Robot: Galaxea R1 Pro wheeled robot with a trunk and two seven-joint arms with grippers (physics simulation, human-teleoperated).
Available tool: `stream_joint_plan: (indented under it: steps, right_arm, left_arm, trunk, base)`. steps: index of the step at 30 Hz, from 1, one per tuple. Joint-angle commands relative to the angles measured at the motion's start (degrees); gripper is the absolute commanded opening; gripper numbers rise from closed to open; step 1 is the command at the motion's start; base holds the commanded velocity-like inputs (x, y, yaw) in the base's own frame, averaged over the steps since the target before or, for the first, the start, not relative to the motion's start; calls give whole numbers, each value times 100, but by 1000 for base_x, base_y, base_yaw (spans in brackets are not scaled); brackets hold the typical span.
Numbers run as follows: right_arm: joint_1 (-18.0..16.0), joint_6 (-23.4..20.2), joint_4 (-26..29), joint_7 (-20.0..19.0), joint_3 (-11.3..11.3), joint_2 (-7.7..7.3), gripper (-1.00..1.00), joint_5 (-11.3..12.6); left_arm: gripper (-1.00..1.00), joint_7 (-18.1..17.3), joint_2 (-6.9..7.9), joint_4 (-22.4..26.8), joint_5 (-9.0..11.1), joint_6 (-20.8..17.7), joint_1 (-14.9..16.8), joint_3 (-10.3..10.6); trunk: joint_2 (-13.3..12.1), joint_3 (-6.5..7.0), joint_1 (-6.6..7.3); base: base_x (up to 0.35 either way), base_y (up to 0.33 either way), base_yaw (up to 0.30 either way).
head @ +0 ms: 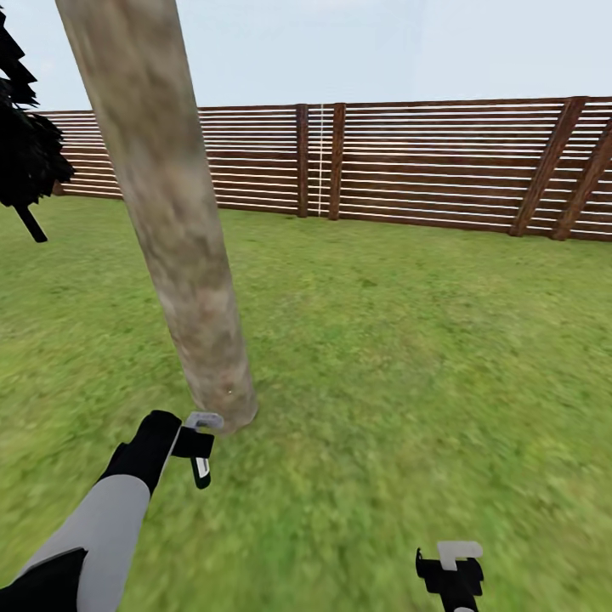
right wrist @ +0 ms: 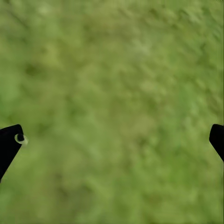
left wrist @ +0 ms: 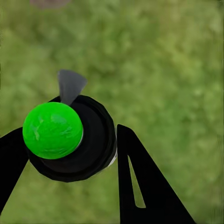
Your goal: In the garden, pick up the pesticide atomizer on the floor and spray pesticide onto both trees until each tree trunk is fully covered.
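One tree's thick, mottled grey-brown trunk (head: 170, 212) leans across the left of the head view and meets the lawn just beyond my left gripper (head: 201, 459). In the left wrist view the pesticide atomizer (left wrist: 52, 129), a round black body with a bright green cap and a small grey nozzle (left wrist: 70, 86), sits between the black fingers (left wrist: 140, 186), which are shut on it above the grass. My right gripper (head: 455, 578) hangs low at the bottom right, open, with its fingertips (right wrist: 9, 142) spread wide over bare grass.
A brown horizontal-slat fence (head: 425, 161) runs across the back of the green lawn (head: 408, 357). A black cone-shaped cypress (head: 25, 144) stands at the far left edge. Open grass lies to the right of the trunk.
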State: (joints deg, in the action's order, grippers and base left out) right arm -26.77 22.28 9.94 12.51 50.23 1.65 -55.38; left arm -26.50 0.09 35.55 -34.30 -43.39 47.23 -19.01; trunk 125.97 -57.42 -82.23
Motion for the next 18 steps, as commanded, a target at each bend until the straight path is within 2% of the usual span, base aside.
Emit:
stream_joint_plan:
  steps: [1, 6, 13, 18]
  right_arm:
    - [-4, 13, -1, 24, 39, 2, 100, -61]
    - [-4, 13, -1, 24, 39, 4, 100, -61]
    - [41, 13, -9, 19, 32, 2, 100, -61]
    - [48, 13, -10, 16, 31, 2, 100, -61]
  left_arm:
    - [-100, -58, -2, 6, -57, -12, 0, -38]
    - [-100, -57, 6, 13, -59, -10, 8, -53]
    - [-100, -40, 8, 14, -56, 1, -2, -73]
    - [-100, -47, -1, 17, -50, 27, -3, -72]
  trunk:
    - [2, -5, 0]
    - [2, -5, 0]
    - [2, -5, 0]
    - [2, -5, 0]
  base:
    - [43, 0, -1]
    - [21, 0, 0]
    - [262, 43, 0]
    - [66, 7, 0]
